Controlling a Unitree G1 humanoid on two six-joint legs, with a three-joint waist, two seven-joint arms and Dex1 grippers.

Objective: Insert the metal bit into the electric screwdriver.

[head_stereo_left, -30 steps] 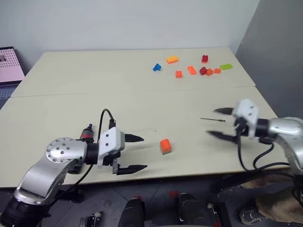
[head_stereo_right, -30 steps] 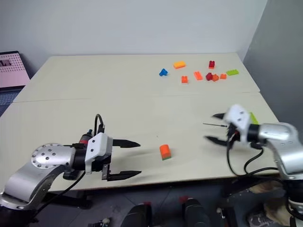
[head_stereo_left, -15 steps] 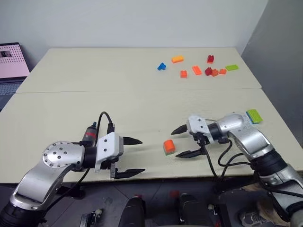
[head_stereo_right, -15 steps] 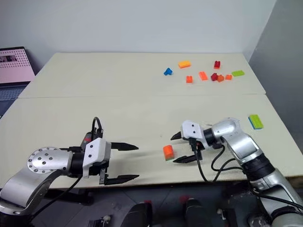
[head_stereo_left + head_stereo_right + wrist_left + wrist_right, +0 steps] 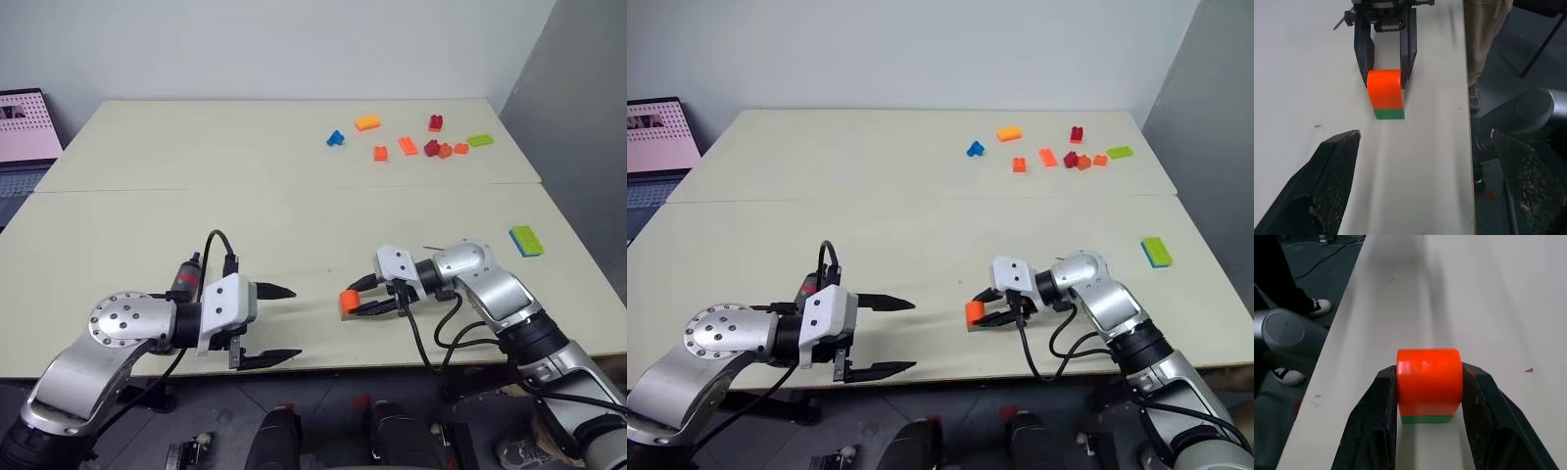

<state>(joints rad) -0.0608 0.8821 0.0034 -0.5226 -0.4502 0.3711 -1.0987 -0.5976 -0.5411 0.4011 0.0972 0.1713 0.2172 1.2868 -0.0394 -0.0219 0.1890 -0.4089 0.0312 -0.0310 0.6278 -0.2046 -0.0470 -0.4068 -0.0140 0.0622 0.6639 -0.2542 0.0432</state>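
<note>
My right gripper (image 5: 357, 300) is shut on an orange block with a green base (image 5: 349, 303), which rests on the table near the front edge. In the right wrist view, both fingers press the sides of the orange block (image 5: 1429, 382). The left gripper (image 5: 296, 321) hangs open and empty to the left of the block, pointing at it; its fingers (image 5: 1334, 169) frame the block (image 5: 1385, 93). Just beyond the right wrist a thin dark line (image 5: 428, 247) lies on the table, apparently the metal bit, partly hidden by the arm. The electric screwdriver lies behind the left arm, partly hidden by it.
Several small coloured bricks (image 5: 411, 145) lie scattered at the far right of the table. A green brick on a blue one (image 5: 525, 240) sits near the right edge. A laptop with a pink screen (image 5: 24, 122) stands at the far left. The table's front edge (image 5: 333, 364) runs close below both grippers.
The right gripper swung left and down from beside the metal bit to the orange block and closed on it. The left gripper stayed put. The camera shifted slightly.
</note>
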